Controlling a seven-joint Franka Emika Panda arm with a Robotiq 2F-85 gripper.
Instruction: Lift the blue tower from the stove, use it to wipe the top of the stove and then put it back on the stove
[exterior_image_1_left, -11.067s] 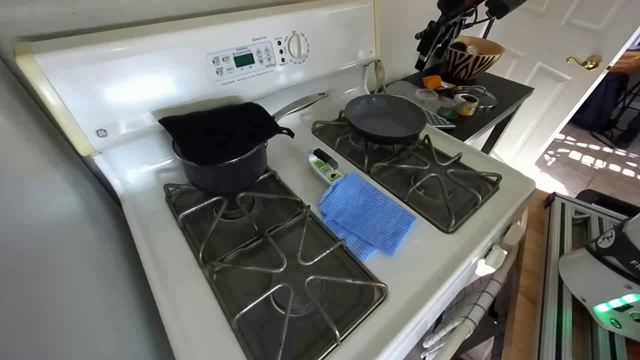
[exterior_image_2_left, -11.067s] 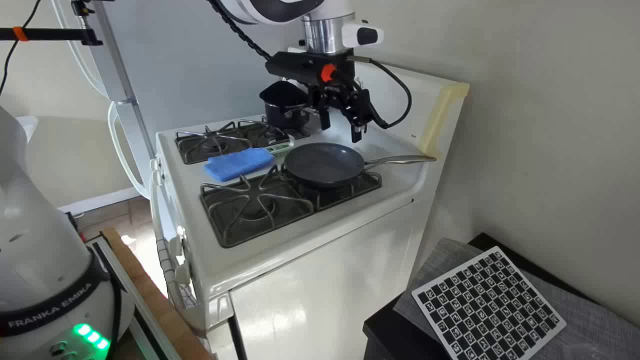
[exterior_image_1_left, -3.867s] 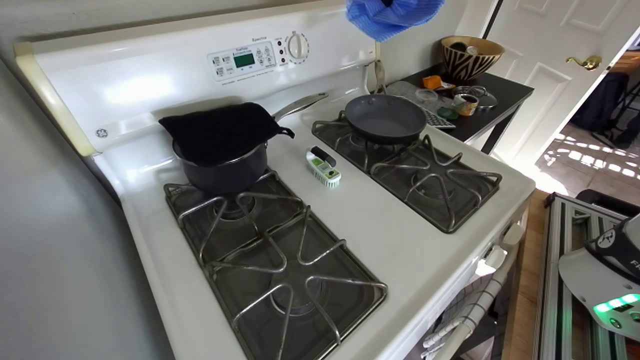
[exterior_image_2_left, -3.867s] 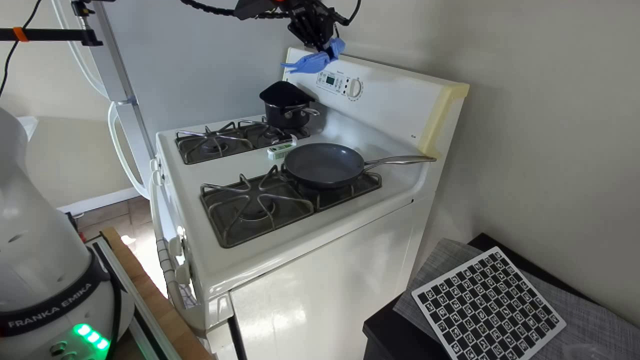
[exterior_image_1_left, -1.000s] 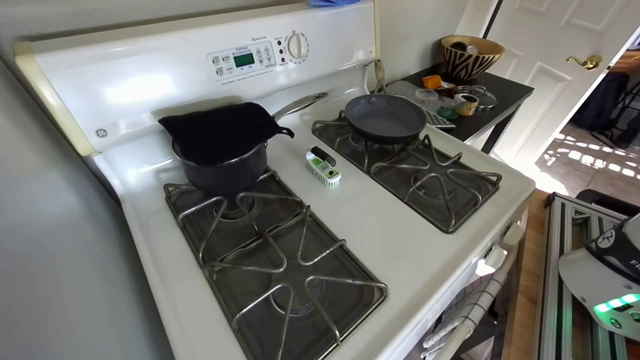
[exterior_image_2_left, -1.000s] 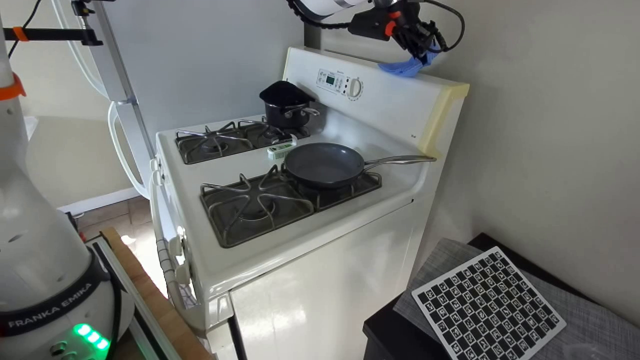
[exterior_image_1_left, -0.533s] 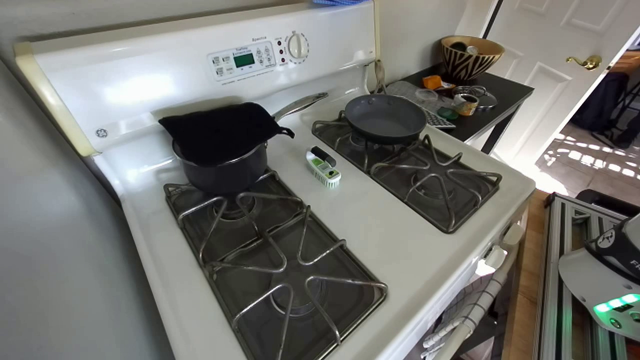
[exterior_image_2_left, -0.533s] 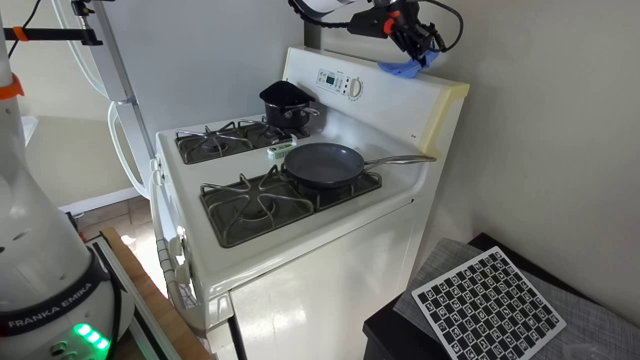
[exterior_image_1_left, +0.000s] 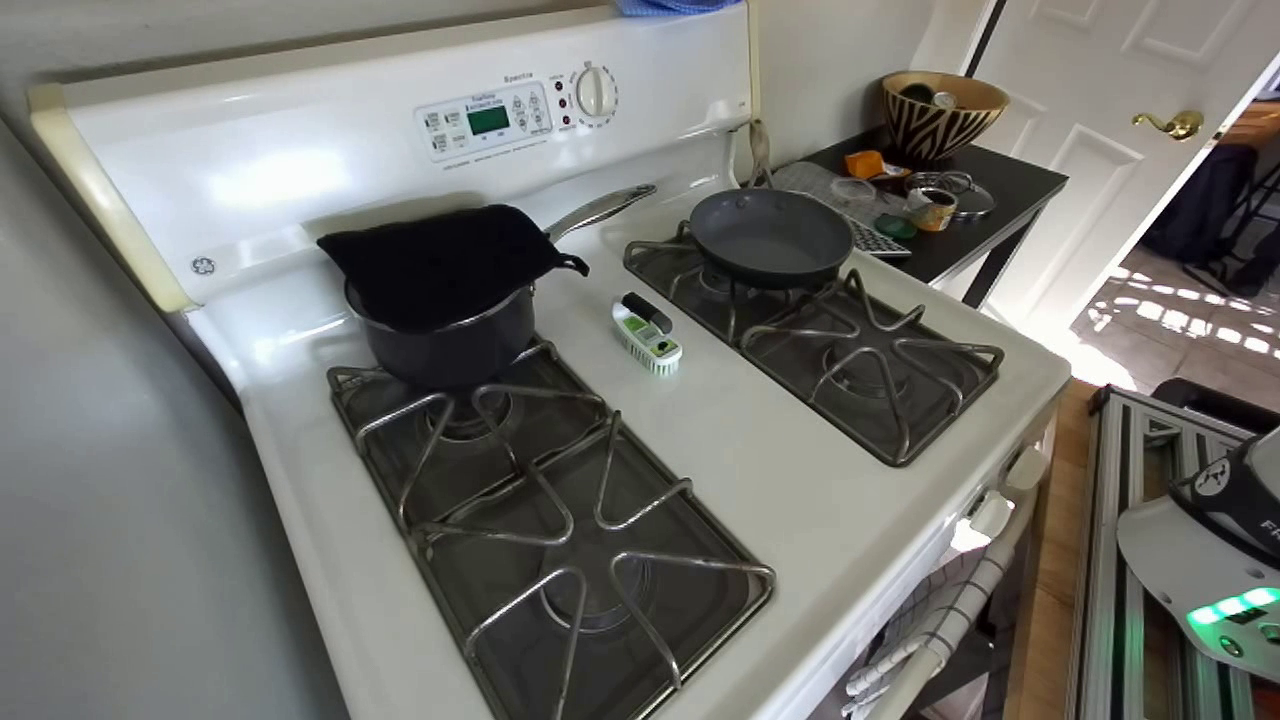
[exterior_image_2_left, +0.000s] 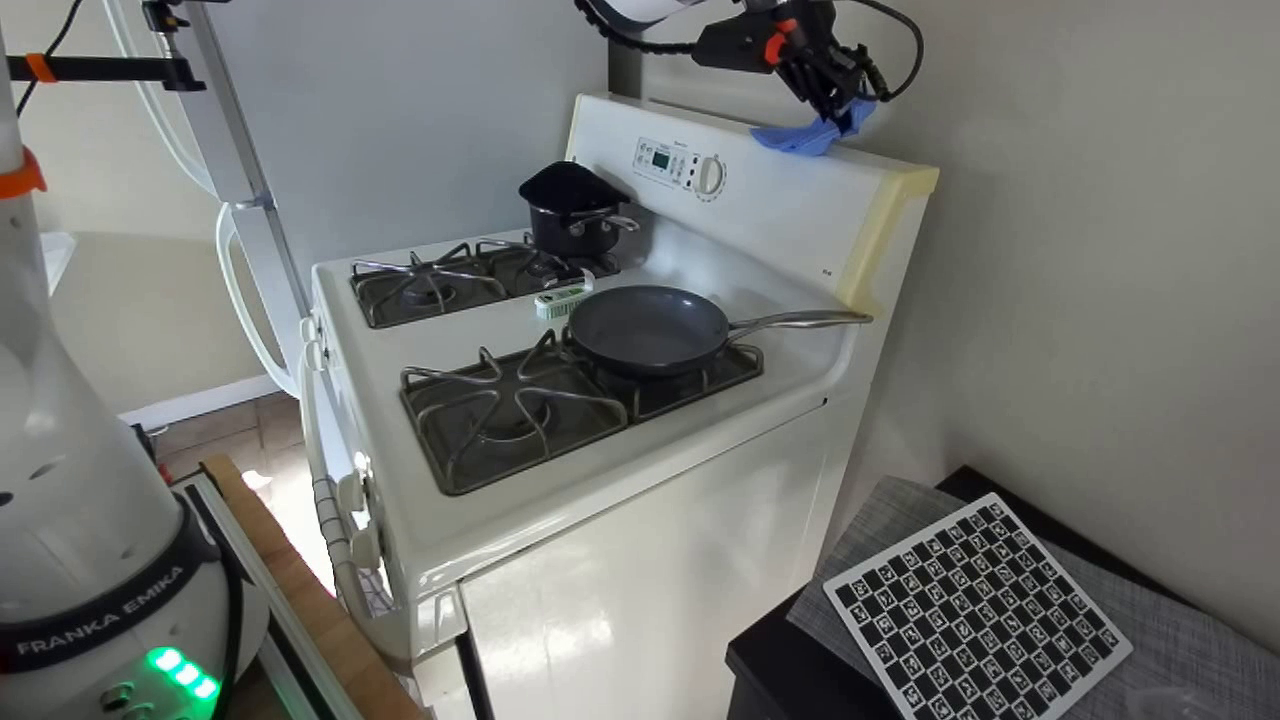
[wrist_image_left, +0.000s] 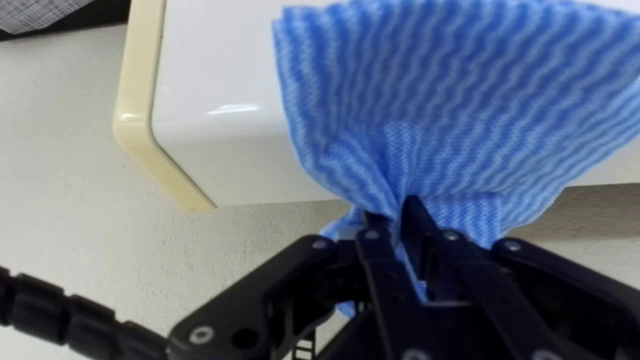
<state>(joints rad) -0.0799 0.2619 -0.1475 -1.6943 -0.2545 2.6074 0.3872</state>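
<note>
The blue tower is a striped blue cloth (wrist_image_left: 450, 100), bunched where it passes between my fingers and fanned out beyond them. My gripper (wrist_image_left: 394, 215) is shut on it, with the cloth filling the narrow gap in the wrist view. In an exterior view, the gripper (exterior_image_2_left: 838, 112) is tilted above the top of the stove's back panel, and the cloth (exterior_image_2_left: 798, 138) spreads over that top edge. Only a strip of the cloth (exterior_image_1_left: 675, 6) shows at the upper border of an exterior view. The white stove (exterior_image_1_left: 740, 430) has its cooktop below.
A black pot (exterior_image_1_left: 450, 330) with a black cloth over it stands on a rear burner. The grey pan (exterior_image_2_left: 648, 330) is on another, its handle towards the back panel. Between the burners lies a green-white brush (exterior_image_1_left: 648, 335). A wall rises behind the panel.
The cloth was lifted from between the burners, carried up, and brought onto the back panel's top. The brush it partly covered is exposed. Over the last second, gripper and cloth have shifted only slightly.
</note>
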